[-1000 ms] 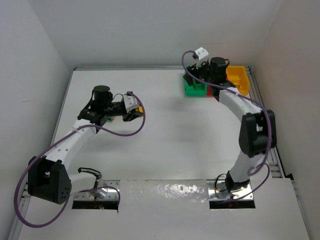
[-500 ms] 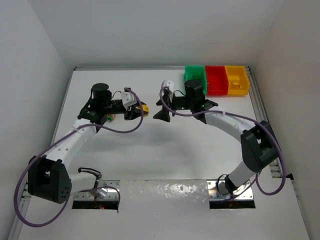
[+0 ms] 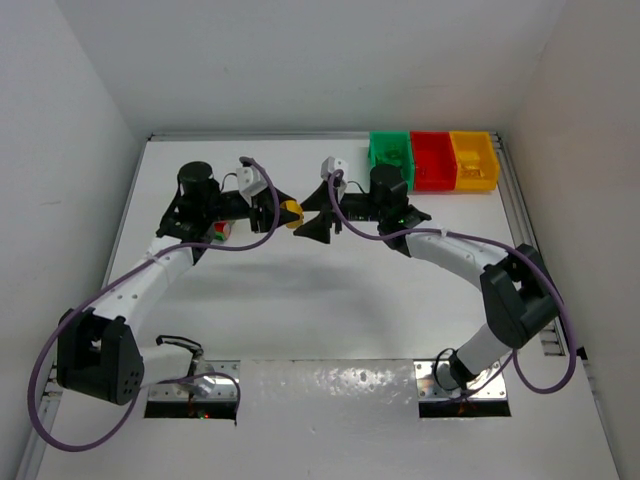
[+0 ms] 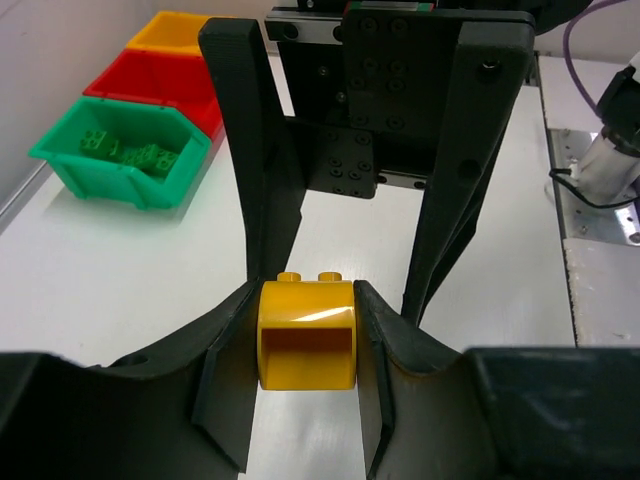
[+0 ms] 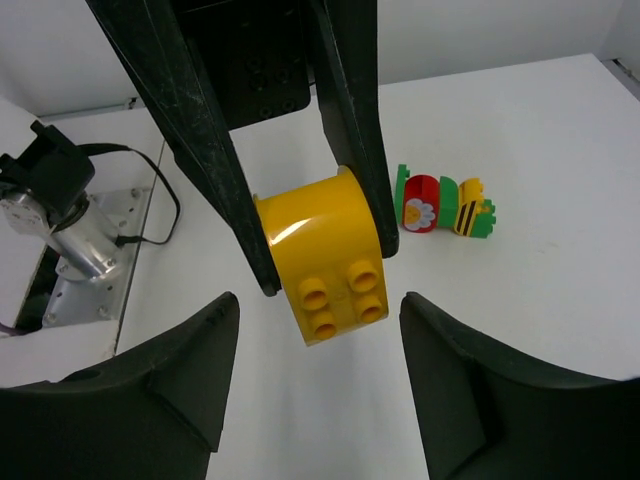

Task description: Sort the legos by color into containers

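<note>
Seen from above, the left gripper [image 3: 283,212] clamps a yellow brick [image 3: 292,212] over the middle of the table [image 3: 330,300], toward the far edge. It meets the right gripper [image 3: 312,214], whose jaws stand wide apart; this looks like a handover, since the bins [image 3: 432,160] line the far right corner, within the right arm's reach. The left wrist view shows the brick pinched by its flat sides with its studs toward the partner, and green bricks [image 4: 125,152] already lie in the green bin [image 4: 70,165]. From the right wrist, the spread fingers [image 5: 170,370] hold nothing and are not closed on the brick, while a few legos [image 5: 445,208] wait on the table's left half.
</note>
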